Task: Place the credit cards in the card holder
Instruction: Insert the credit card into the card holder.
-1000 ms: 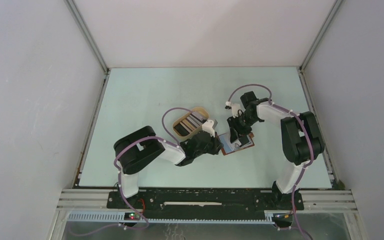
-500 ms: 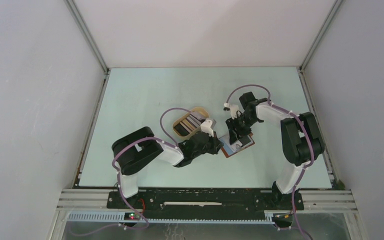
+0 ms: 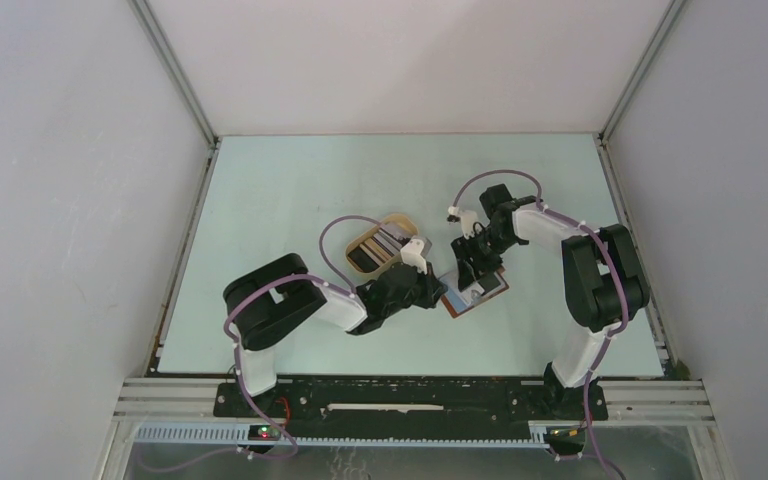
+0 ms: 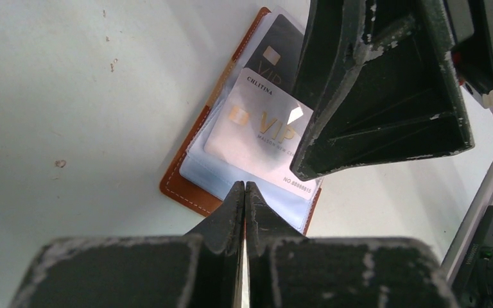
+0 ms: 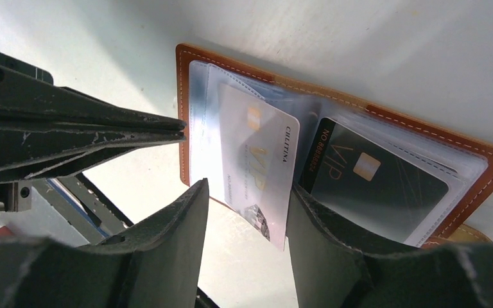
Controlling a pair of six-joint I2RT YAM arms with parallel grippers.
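Card (image 5: 257, 160) lies btwn right fingers (image 5: 167, 256), on holder (image 5: 183, 128).

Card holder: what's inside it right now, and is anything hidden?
The card holder lies open. A black card sits in a clear sleeve; a silver card lies over the other sleeves, one end past the edge. Anything beneath the silver card is covered.

I read, silver plastic card (image 4: 260, 125): CHLITINA, gold VIP, NO.8888…, last digits unclear | black plastic card (image 5: 372, 173): VIP, NO 8888…, partly hidden | small print under the silver card's VIP: illegible
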